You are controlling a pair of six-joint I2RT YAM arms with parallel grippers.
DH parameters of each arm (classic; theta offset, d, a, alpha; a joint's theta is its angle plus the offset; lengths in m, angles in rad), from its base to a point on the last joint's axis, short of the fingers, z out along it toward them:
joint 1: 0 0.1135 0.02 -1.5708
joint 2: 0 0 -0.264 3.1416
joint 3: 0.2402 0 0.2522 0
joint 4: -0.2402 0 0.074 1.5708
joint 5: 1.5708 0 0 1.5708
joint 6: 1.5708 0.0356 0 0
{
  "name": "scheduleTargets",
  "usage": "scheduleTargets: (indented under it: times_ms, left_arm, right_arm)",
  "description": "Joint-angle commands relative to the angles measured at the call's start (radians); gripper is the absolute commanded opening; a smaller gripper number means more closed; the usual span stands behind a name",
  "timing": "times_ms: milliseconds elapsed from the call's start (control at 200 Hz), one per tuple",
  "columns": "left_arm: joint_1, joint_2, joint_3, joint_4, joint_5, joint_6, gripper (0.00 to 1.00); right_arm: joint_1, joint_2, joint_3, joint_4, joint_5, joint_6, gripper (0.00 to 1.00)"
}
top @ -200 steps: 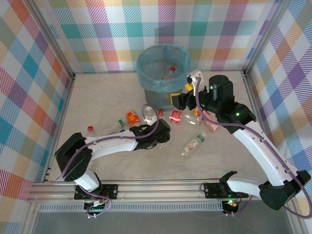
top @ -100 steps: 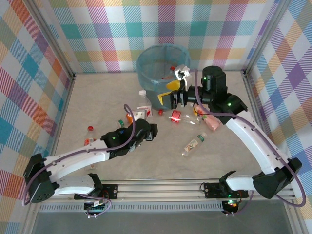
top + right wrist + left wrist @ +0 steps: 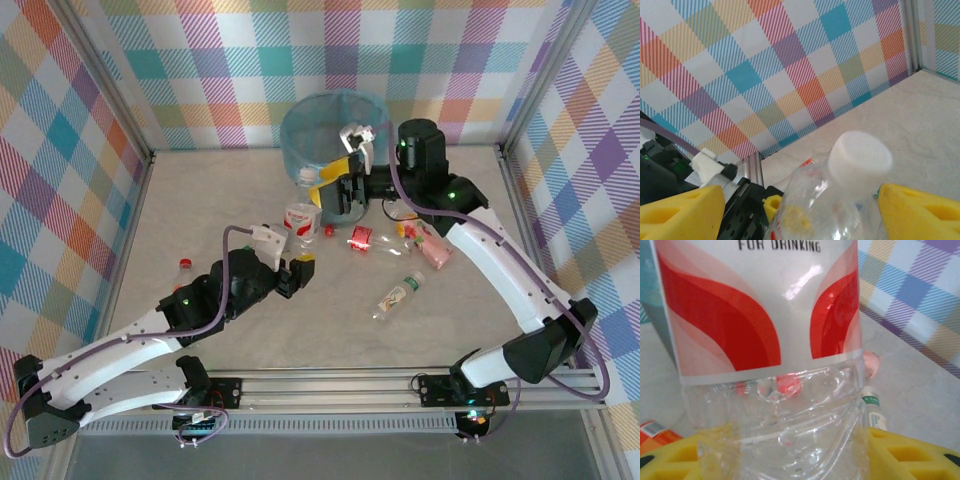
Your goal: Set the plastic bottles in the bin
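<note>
Left arm: stretched out from its base at the near left, running diagonally toward the table's middle, wrist pointing at the bin point(image 3: 292, 150).
Left gripper point(image 3: 288, 248): closed about halfway on the red-label bottle point(image 3: 760, 315), yellow fingers point(image 3: 912, 455) pressing either side of its clear lower body.
Red-label bottle: upright in the grip, clear of the bin, just in front of the bin's near wall.
Right arm: arched from the near right base up and left, wrist beside the bin's right side, gripper turned leftward.
Right gripper point(image 3: 345, 162): set wide, closing on the white-capped bottle point(image 3: 856, 160) between its yellow pads, at the bin's near rim.
Loose bottles: green-label bottle point(image 3: 400, 293), pink bottle point(image 3: 432, 250) and red-capped bottle point(image 3: 184, 264) lie on the table point(image 3: 200, 200).
</note>
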State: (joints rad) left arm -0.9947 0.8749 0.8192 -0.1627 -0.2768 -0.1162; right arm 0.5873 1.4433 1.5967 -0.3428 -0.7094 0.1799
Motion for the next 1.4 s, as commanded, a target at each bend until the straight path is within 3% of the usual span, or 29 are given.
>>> scheduleTargets:
  times_ms: [0, 175, 285, 600, 755, 865, 1015, 1190, 1395]
  left_arm:
    - [-0.015, -0.030, -0.014, 0.052, 0.112, 0.111, 0.57]
    - [-0.015, -0.042, -0.016, 0.054, 0.164, 0.129, 0.57]
    - [-0.015, -0.049, -0.028, 0.070, 0.181, 0.134, 0.57]
    - [-0.015, -0.072, -0.035, 0.049, 0.063, 0.129, 0.64]
    - [-0.015, -0.091, -0.042, 0.044, 0.042, 0.130, 0.74]
    - [-0.015, -0.107, -0.043, 0.037, 0.022, 0.126, 0.82]
    - [-0.015, -0.119, 0.000, -0.042, 0.027, 0.135, 0.93]
    - [-0.015, -0.149, 0.096, -0.225, 0.028, 0.144, 0.94]
    - [-0.015, -0.263, 0.086, -0.293, -0.051, 0.102, 0.94]
  right_arm:
    - [0.011, 0.022, 0.058, -0.033, -0.032, 0.001, 0.80]
    - [0.022, 0.059, 0.085, -0.056, -0.041, 0.001, 0.78]
    - [0.023, 0.074, 0.086, -0.067, -0.041, -0.006, 0.71]
    - [0.023, 0.091, 0.119, -0.092, -0.059, -0.023, 0.47]
    - [0.023, 0.096, 0.159, -0.100, -0.041, -0.026, 0.40]
    - [0.023, 0.110, 0.219, -0.118, -0.015, -0.035, 0.29]
    - [0.022, 0.147, 0.362, -0.175, 0.070, -0.076, 0.29]
    - [0.019, 0.216, 0.590, -0.219, 0.241, -0.150, 0.26]
    - [0.004, 0.319, 0.777, -0.180, 0.461, -0.247, 0.24]
